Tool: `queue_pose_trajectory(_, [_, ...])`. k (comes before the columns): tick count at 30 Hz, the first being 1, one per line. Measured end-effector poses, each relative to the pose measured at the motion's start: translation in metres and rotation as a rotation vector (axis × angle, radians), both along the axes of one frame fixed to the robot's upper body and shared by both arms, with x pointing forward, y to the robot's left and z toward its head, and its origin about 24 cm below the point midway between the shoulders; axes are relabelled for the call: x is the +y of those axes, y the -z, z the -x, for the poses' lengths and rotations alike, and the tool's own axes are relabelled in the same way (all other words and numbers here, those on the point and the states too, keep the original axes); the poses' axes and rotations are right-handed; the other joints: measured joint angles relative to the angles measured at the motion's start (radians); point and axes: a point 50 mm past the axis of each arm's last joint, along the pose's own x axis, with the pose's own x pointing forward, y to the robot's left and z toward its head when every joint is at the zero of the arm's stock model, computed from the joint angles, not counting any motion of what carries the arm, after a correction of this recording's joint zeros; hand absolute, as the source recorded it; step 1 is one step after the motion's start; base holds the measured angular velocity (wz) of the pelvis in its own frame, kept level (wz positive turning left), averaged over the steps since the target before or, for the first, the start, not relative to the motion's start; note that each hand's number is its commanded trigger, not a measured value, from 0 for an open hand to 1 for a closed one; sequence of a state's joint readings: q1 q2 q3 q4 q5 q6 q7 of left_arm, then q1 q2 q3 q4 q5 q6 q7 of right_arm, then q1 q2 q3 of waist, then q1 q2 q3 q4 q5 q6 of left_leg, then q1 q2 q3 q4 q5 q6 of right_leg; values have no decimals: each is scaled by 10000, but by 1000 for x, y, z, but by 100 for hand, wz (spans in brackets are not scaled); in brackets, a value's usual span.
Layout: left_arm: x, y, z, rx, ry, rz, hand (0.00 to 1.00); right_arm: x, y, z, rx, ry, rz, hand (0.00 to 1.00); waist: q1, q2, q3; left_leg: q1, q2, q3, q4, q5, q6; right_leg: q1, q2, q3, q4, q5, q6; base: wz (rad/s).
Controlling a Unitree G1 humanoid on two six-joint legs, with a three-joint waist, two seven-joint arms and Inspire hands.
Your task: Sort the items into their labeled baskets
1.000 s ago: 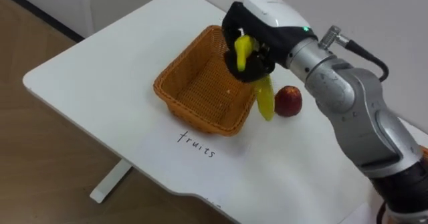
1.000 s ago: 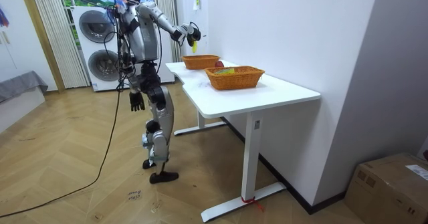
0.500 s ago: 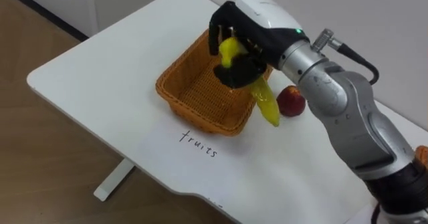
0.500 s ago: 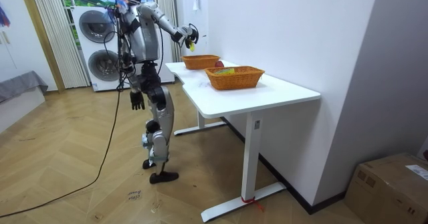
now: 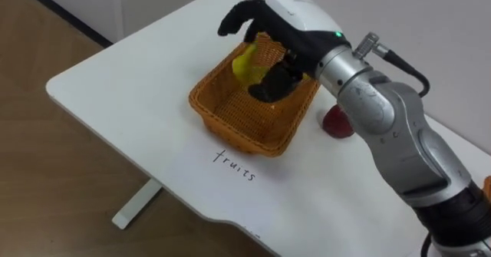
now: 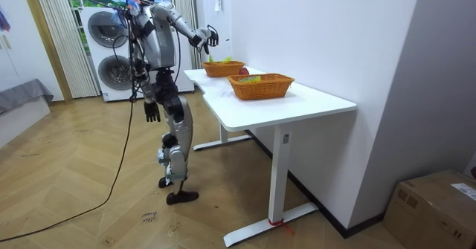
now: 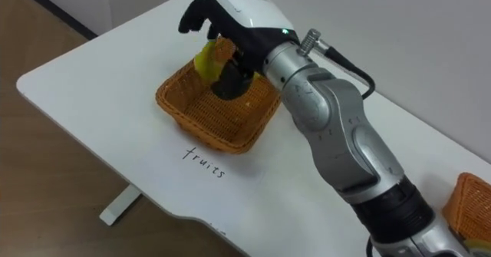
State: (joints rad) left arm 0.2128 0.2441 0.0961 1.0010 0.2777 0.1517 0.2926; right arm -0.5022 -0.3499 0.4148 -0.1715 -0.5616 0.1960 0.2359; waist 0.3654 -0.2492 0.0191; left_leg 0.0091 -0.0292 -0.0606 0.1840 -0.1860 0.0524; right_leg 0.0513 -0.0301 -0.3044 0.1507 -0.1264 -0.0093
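**With its fingers spread, right hand (image 5: 285,28) leaves banana (image 5: 245,62) unheld over basket (image 5: 230,117)**

The banana sits under the palm, within the wicker rim. An apple (image 5: 336,123) lies on the bench (image 5: 123,80) just beside the basket.

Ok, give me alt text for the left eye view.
A robot's right hand, fingers spread, hovers over an orange wicker basket on a white table, a yellow banana beneath its palm. A red apple lies beside the basket, partly behind the arm.
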Motion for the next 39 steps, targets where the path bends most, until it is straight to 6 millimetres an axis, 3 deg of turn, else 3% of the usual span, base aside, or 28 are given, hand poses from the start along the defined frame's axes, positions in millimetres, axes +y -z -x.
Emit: queue_pose_trajectory(39, [-2, 2, 2, 191, -26, 386, 0, -1, -1, 0, -197, 108, -281, 0, -77, -1, -3, 14, -9, 14, 47, 9, -14, 32, -10, 8, 8, 1, -1, 0])
